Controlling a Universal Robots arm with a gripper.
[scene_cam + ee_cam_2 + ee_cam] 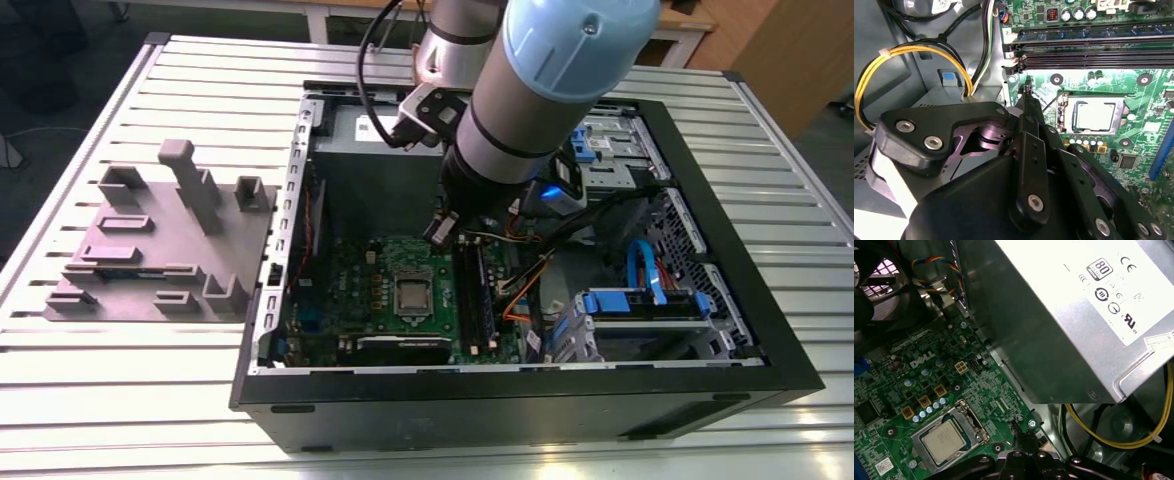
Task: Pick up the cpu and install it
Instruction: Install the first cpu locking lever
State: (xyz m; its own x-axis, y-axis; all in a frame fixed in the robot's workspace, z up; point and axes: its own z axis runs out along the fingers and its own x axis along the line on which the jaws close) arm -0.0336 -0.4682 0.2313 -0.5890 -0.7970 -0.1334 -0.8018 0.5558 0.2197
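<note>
The cpu sat in the socket mid-motherboard, metal top exposed. The gripper hung near the board's edge, clear of it; fingers apparently pressed together, holding nothing.

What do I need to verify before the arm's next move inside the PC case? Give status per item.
1. Seating of the small square silvery-grey metal-topped cpu: lies flat inside the silver metal socket frame on the green motherboard - ok.
2. Load on the gripper: jaws shut, nothing between them - ok.
3. Clearance from gripper to cpu: tip sits beside the socket, near the board's edge - ok.
4. Tip off the board surface: cannot tell.
5. Socket frame latched: cannot tell.
6. Clearance to the yellow cable loop: apart from the gripper - ok.
</note>
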